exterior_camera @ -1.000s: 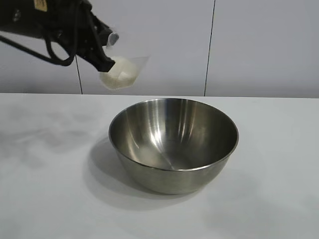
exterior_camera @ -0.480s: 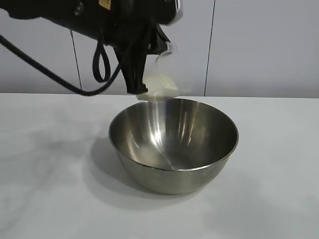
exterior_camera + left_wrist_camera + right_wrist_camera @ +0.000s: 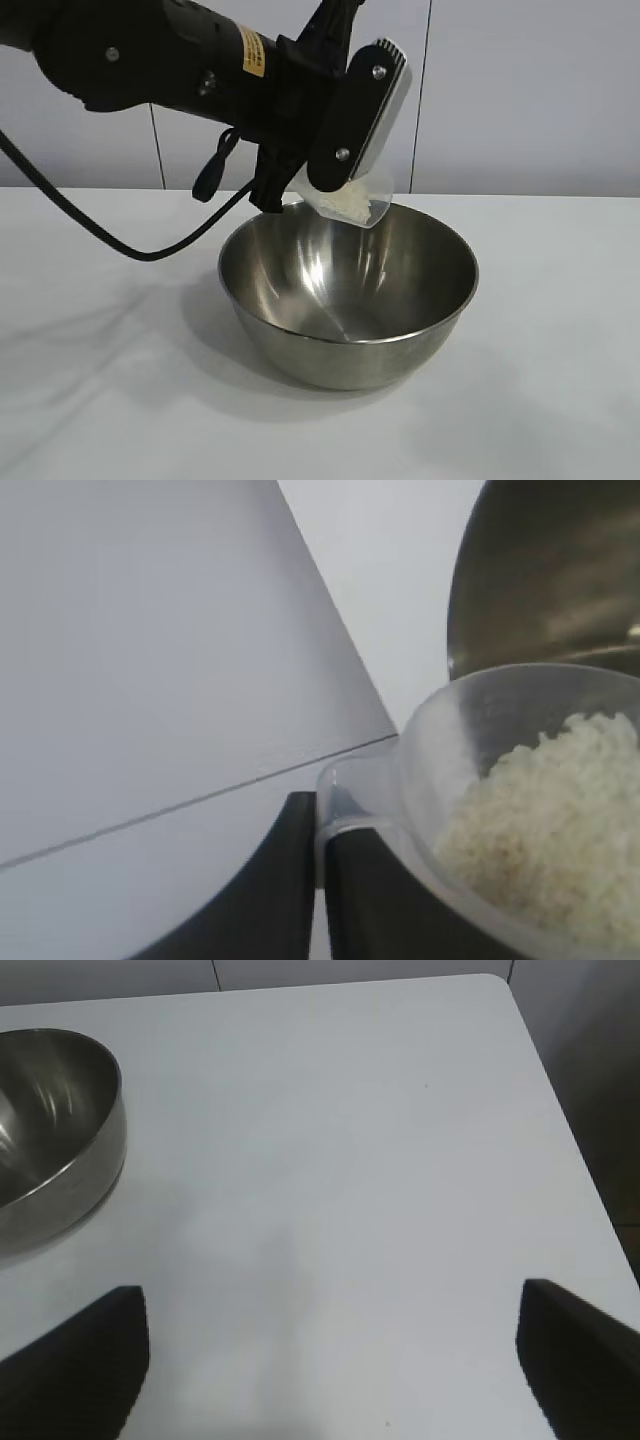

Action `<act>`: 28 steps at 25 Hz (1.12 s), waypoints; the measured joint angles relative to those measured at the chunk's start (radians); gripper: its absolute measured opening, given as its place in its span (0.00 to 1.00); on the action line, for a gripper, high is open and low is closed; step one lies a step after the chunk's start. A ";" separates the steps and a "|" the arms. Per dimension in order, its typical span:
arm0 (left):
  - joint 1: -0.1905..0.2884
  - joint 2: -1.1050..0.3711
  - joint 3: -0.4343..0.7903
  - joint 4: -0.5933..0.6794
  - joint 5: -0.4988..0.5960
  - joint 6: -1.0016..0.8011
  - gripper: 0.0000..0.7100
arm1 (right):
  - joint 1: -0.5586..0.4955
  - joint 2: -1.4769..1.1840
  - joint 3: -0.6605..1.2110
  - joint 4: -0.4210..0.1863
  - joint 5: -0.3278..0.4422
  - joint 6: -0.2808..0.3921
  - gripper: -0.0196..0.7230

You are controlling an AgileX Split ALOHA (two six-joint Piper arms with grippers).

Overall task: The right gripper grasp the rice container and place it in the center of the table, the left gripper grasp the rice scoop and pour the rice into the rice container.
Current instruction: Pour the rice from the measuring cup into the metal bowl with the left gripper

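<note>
From outside, my left gripper (image 3: 285, 195) clamps the rice scoop (image 3: 350, 200), tipped over the rice container (image 3: 348, 290) mid-table (image 3: 560, 330).

At my left wrist, rice (image 3: 550, 820) sits unspilled; I judge more tilt is needed.

My right gripper (image 3: 330, 1360) hangs spread, empty.

The left arm reaches in from ten o'clock in the exterior view, its yellow-labelled forearm sloping slightly downward toward centre, a black cable looping below. Its wrist is rolled onto its side, and the left end effector (image 3: 285, 195) has its fingers pinched tight on the rice scoop. The right end effector (image 3: 330, 1360) is parked apart, fingers spread wide above the bench (image 3: 350, 1160).
</note>
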 joint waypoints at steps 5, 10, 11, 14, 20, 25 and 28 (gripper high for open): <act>0.000 0.000 0.000 0.043 -0.019 0.000 0.02 | 0.000 0.000 0.000 0.001 0.000 0.000 0.96; 0.000 0.000 0.000 0.056 -0.023 0.001 0.02 | 0.000 0.000 0.000 0.002 0.000 0.000 0.96; 0.000 0.000 0.000 0.057 -0.026 0.001 0.02 | 0.000 0.000 0.000 0.002 0.000 0.000 0.96; 0.000 0.000 0.000 0.057 -0.057 0.002 0.02 | 0.000 0.000 0.000 0.002 0.000 0.000 0.96; 0.000 0.000 0.000 0.058 -0.098 0.007 0.02 | 0.000 0.000 0.000 0.002 0.000 0.000 0.96; 0.000 0.000 0.000 0.059 -0.084 0.031 0.02 | 0.000 0.000 0.000 0.002 0.000 0.000 0.96; 0.000 0.000 0.000 0.059 -0.085 0.032 0.02 | 0.000 0.000 0.000 0.002 0.000 0.000 0.96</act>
